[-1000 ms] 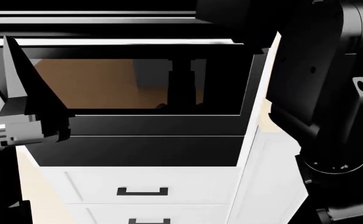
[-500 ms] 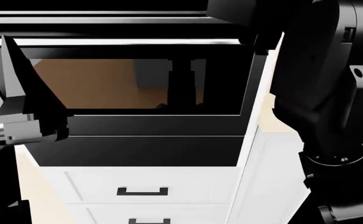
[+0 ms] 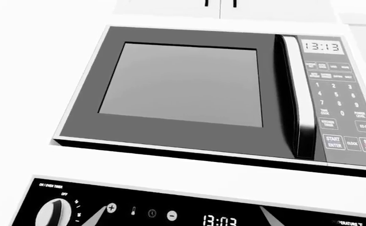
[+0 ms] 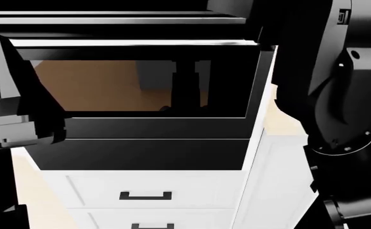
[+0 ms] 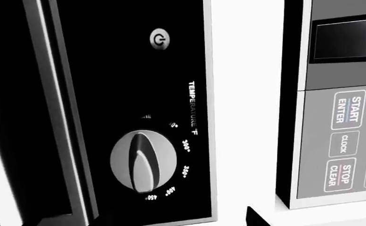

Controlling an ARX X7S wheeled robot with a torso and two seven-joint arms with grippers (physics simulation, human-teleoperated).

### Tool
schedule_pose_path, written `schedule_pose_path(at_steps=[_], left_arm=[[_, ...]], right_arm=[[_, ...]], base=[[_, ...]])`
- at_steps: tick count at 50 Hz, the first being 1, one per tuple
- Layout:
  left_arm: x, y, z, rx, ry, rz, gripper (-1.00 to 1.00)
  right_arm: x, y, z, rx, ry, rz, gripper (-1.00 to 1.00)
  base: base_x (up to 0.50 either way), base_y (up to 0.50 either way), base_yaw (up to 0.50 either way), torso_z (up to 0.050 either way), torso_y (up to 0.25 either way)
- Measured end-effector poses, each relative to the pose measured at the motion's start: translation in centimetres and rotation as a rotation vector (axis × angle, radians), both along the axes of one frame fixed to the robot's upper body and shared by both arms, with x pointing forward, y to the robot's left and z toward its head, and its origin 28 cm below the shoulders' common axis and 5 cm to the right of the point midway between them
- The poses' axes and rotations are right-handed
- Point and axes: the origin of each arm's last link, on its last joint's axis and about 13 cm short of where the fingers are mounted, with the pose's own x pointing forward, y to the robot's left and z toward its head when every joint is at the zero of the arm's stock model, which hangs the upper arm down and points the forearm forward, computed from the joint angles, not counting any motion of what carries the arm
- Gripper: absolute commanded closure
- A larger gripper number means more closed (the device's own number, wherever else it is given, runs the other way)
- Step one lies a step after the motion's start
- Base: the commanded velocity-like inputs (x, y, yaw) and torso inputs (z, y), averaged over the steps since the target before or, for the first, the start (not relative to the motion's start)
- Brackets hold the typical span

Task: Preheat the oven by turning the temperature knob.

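Note:
The oven [image 4: 141,86] is glossy black with a wide dark glass window, a silver bar handle [image 4: 128,44] and a plain black panel below. Its control panel shows in the right wrist view, with the silver temperature knob [image 5: 142,161] under the word TEMPERATURE, pointer toward the 400–450 marks. My right gripper [image 5: 177,221] faces this panel a short way off the knob, not touching it. One dark fingertip [image 5: 255,217] shows far to one side, so the jaws stand open. My left gripper [image 3: 183,219] is open and empty, facing the oven's clock and timer knob [image 3: 54,214]. It also shows in the head view [image 4: 20,95].
A grey microwave [image 3: 189,89] with a keypad [image 5: 349,141] sits above the oven, set in white cabinets. White drawers with black handles [image 4: 145,195] lie below the oven. My right arm [image 4: 338,95] fills the right of the head view.
My right arm has swung up and a little left across the oven's top right corner. My left gripper has drifted slightly left.

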Motion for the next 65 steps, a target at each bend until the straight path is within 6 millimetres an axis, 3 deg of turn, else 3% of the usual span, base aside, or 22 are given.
schedule_pose_path(at_steps=[65], left_arm=[[0.0, 0.3, 0.3, -0.018, 0.0, -0.001, -1.0]], right_arm=[[3.9, 0.0, -1.7, 0.007, 0.028, -0.022, -1.0]], base=[[0.0, 0.0, 0.0, 0.009, 0.0]])
